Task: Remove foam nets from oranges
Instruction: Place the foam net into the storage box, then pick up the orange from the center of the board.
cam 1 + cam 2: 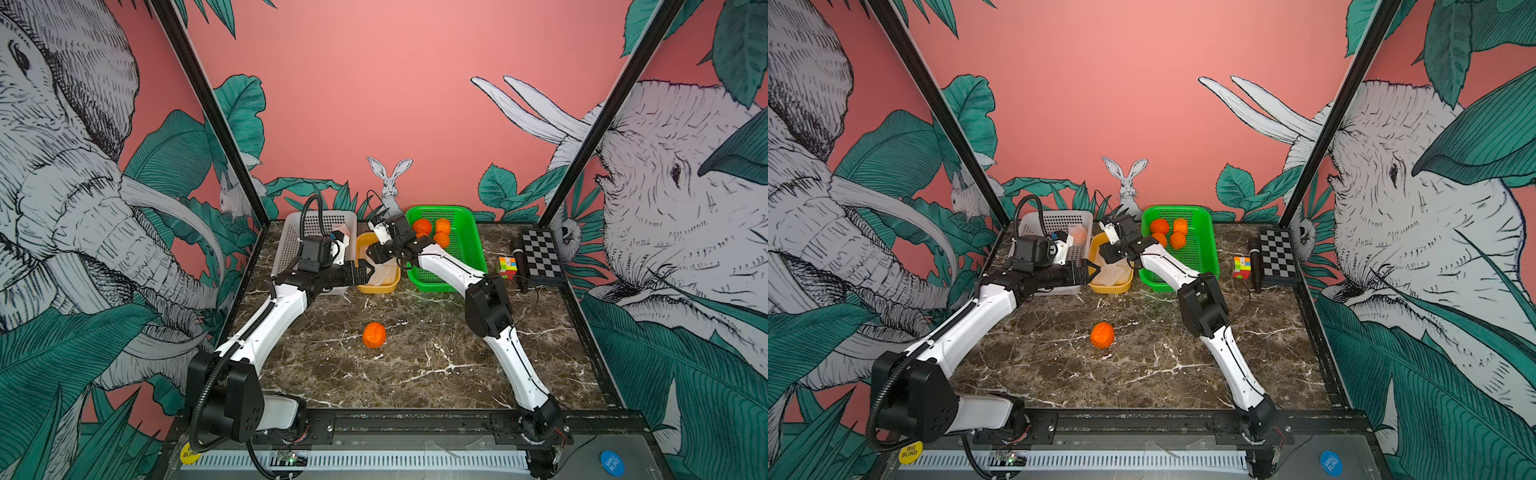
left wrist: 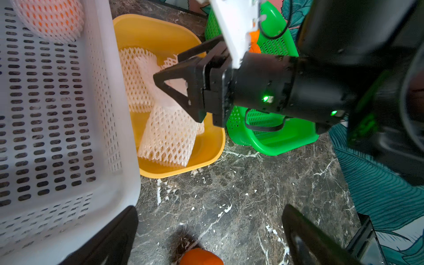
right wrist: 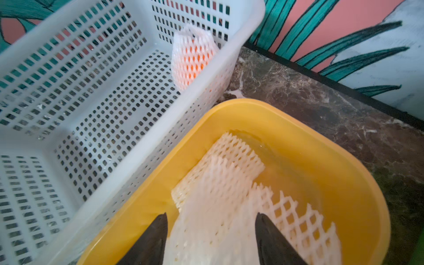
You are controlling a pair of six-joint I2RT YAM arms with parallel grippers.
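Foam nets (image 3: pixel 218 179) are white diamond mesh, tub (image 3: pixel 321 165) yellow, basket (image 1: pixel 467 249) green, oranges (image 1: pixel 422 227) orange.

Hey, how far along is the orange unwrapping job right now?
Done: four bare oranges sit in the green basket, and empty nets lie in the yellow tub. In hand: the right tool hangs over that tub, jaws apart, a net under it. Still to do: one bare orange on the table, and one netted orange in the white basket.
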